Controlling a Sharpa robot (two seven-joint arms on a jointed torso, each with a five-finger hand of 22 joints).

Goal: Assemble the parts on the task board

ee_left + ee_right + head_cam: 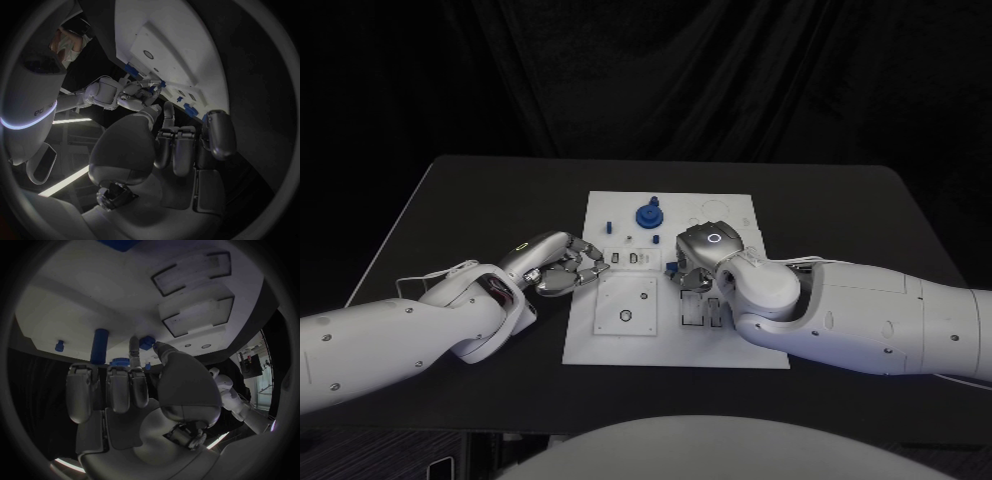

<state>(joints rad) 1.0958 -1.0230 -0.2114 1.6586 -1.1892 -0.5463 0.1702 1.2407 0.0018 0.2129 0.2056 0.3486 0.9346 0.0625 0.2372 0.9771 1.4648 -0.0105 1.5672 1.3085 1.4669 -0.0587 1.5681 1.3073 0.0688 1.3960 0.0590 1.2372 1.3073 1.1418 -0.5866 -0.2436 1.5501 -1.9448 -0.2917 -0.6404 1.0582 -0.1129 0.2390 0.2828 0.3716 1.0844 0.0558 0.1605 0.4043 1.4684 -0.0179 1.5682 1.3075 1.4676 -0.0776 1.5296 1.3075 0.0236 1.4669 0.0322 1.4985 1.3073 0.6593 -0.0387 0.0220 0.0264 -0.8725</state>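
Note:
The white task board (610,350) lies in the middle of the black table. A tall blue part (648,215) stands near its far edge; it is the round blue part behind the fingers in the right wrist view. My right hand (705,256) hovers over the board's middle and pinches a small blue part (147,342) between thumb and a fingertip, with its other fingers curled. My left hand (567,266) hovers at the board's left edge with its fingers (178,147) curled in and nothing seen in them.
A square plate with a hole (627,306) sits on the board's near left. Small blue pegs (655,239) stand near the tall part, and another peg (59,345) stands beside it. Rectangular recesses (190,272) lie under my right forearm. Black table (473,200) surrounds the board.

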